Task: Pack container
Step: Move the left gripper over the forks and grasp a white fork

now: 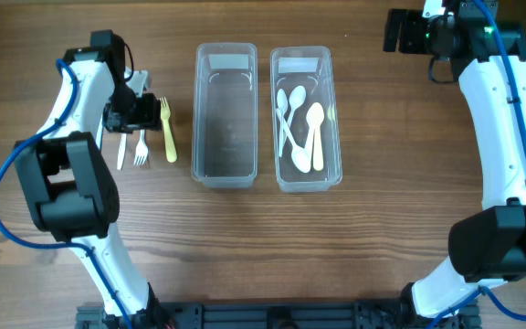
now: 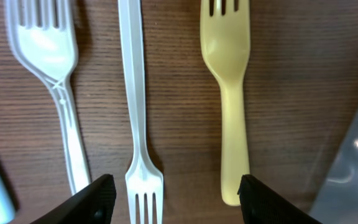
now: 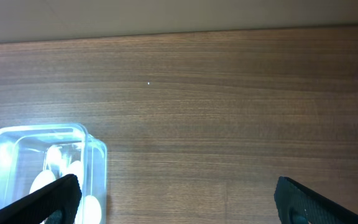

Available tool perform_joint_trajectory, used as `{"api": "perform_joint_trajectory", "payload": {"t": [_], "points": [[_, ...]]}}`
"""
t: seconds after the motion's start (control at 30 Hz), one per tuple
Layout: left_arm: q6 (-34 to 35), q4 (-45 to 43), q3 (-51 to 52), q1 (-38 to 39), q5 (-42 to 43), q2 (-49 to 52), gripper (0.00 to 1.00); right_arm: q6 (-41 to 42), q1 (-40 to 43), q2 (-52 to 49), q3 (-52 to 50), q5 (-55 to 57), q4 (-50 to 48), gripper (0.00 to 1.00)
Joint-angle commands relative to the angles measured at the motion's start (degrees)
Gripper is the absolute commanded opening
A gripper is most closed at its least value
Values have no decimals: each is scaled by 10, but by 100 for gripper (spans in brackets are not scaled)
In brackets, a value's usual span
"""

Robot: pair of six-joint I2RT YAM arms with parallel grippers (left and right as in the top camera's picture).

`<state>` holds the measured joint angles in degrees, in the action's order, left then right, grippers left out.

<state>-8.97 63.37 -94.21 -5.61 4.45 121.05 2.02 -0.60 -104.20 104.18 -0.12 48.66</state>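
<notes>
One clear container [image 1: 226, 128] sits beside a second container [image 1: 301, 66] holding white spoons [image 1: 316, 123].

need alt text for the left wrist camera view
Three plastic forks lie side by side on a brown wooden table: a white fork at left, a white fork in the middle with tines pointing the opposite way, and a pale yellow fork at right. The open left gripper frames the bottom edge.

Forks [image 2: 135, 93] lying close (narrow gaps), container wall [image 2: 353, 162] beside yellow fork [image 2: 229, 112]
</notes>
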Motion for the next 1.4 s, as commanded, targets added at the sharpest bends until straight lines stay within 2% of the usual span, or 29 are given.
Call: {"api": "perform_joint_trajectory", "payload": {"t": [0.0,0.13,0.27,0.63,0.73,0.9,0.97,1.2,1.37], "points": [[-13,-19,27,2,13,9,65,-5,-2,9,8,5,-2,100],[-13,-37,47,2,7,9,59,-5,-2,9,8,5,-2,100],[-13,-61,64,2,-11,9,67,-5,-2,9,8,6,-2,100],[0,-101,81,1,-29,9,68,-5,-2,9,8,5,-2,100],[11,-100,81,-4,-45,10,63,-5,-2,9,8,6,-2,100],[11,-101,81,-17,-45,10,48,-5,-2,9,8,6,-2,100],[11,-101,81,-19,-45,10,30,-5,-2,9,8,5,-2,100],[11,-101,81,-19,-45,10,22,-5,-2,9,8,6,-2,100],[11,-108,81,-19,-38,10,24,-5,-2,9,8,6,-2,100]]}}
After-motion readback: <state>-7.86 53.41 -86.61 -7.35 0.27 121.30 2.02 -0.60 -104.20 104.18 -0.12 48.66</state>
